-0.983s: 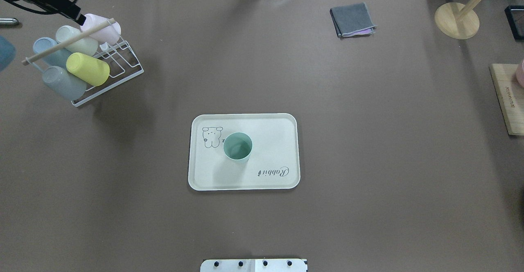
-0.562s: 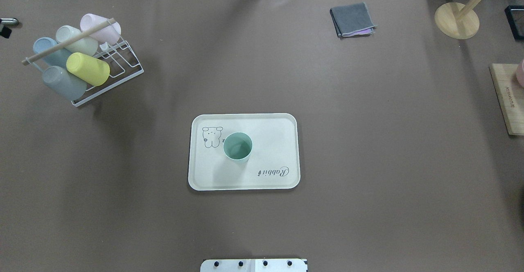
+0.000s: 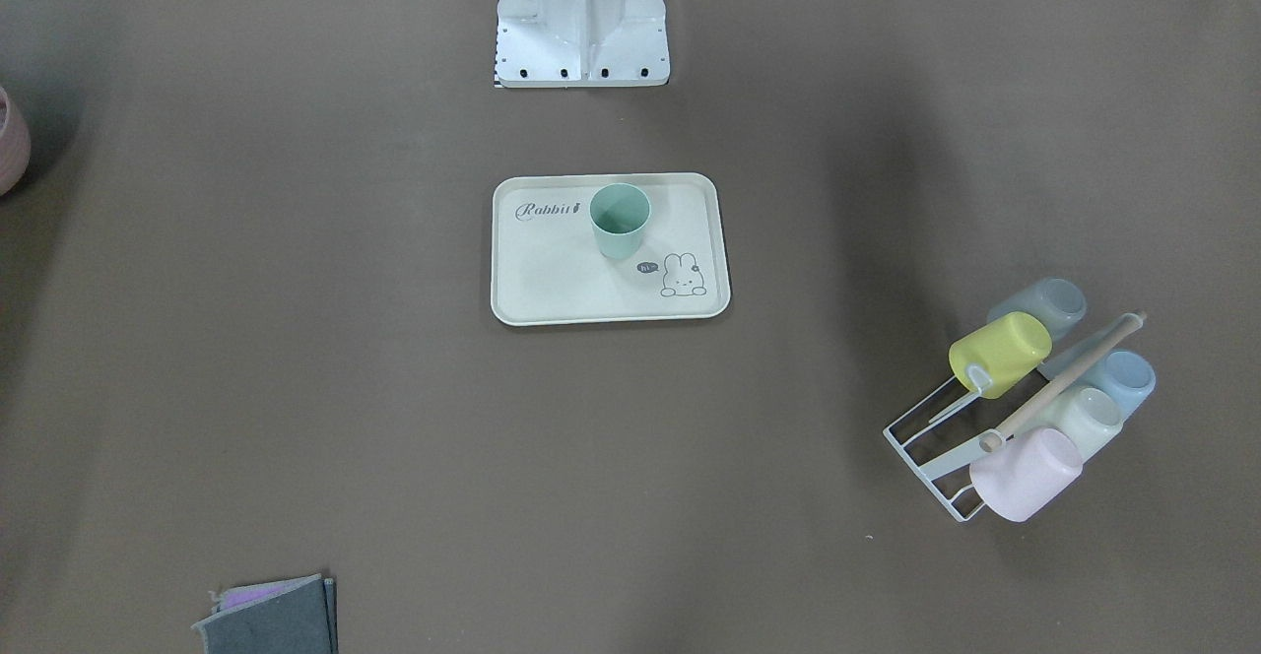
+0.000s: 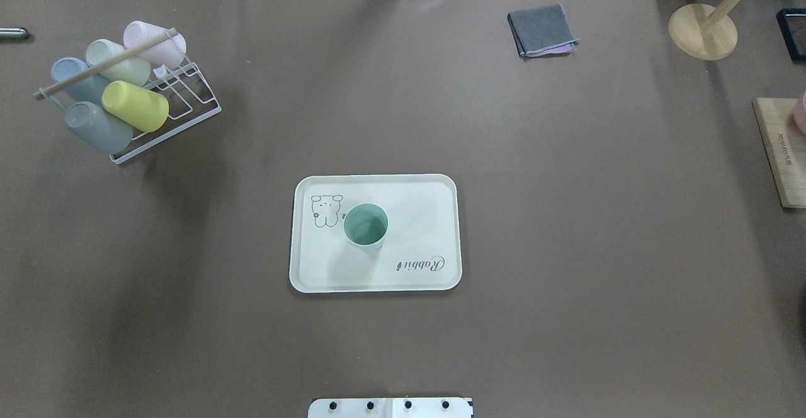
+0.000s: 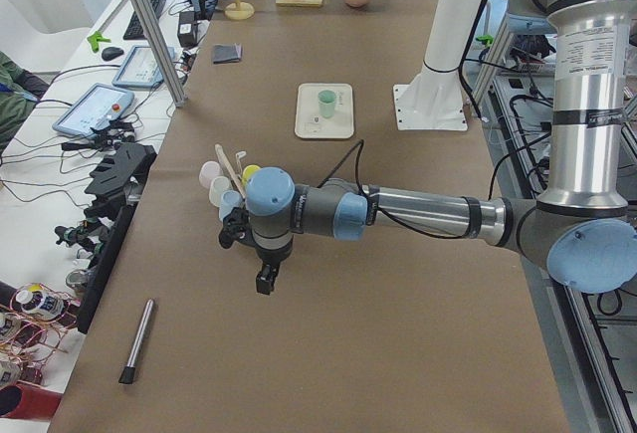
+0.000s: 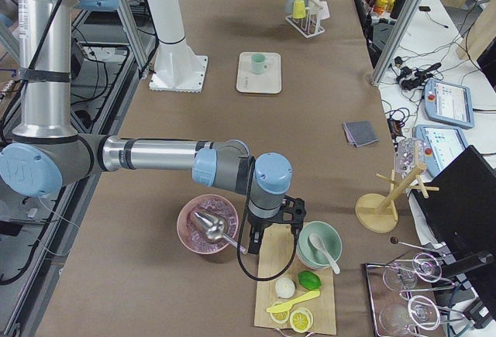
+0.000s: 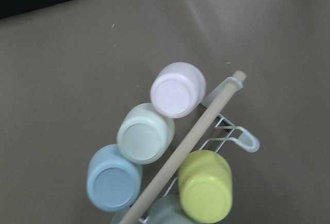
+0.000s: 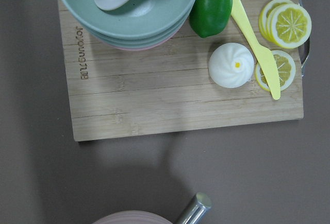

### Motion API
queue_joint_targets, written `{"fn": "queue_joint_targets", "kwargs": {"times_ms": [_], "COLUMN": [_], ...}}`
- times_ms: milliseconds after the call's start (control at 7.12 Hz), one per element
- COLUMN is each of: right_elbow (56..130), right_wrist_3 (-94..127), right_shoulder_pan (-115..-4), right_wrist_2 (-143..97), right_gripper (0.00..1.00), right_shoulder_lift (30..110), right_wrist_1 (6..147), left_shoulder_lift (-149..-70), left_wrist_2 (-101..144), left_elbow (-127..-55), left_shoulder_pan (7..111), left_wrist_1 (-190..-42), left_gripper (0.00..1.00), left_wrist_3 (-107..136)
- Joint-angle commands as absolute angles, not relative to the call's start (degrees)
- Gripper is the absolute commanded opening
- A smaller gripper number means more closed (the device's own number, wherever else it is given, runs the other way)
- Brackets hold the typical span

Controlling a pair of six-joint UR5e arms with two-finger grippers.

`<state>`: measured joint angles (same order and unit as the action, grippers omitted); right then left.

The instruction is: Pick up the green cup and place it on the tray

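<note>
Green cup upright on tray

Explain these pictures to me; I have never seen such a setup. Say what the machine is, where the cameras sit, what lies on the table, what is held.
It is a robot with two arms at a brown table, each ending in a two-finger gripper. Two pictures look down on it, one from behind the robot, one facing it. Two look along it from its ends: the left arm near in one, the right arm in the other. Two come from wrist cameras: the left sees a rack of cups, the right a wooden board with bowls. The green cup stands upright on the tray. Neither the left gripper nor the right gripper seems to hold anything.
</note>
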<state>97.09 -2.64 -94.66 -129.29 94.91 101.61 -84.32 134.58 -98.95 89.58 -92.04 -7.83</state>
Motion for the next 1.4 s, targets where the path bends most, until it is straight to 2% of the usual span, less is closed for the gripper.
{"fn": "queue_joint_targets", "kwargs": {"times_ms": [0,1264], "right_elbow": [97.12,97.12], "right_wrist_3": [-2.64,-2.64], "right_shoulder_pan": [-94.66,-94.66], "right_wrist_2": [-129.37,-129.37], "right_gripper": [1.00,1.00], "right_shoulder_lift": [94.83,94.92], "right_wrist_1": [101.51,101.60], "left_shoulder_lift": [-79.20,-81.12], "left_wrist_2": [134.65,134.65], "left_elbow": [-101.50,-102.83], "left_shoulder_pan": [90.35,90.44], "left_wrist_1": [-91.94,-93.52], "left_gripper": [0.98,0.98], "left_wrist_3": [-8.17,-7.65]}}
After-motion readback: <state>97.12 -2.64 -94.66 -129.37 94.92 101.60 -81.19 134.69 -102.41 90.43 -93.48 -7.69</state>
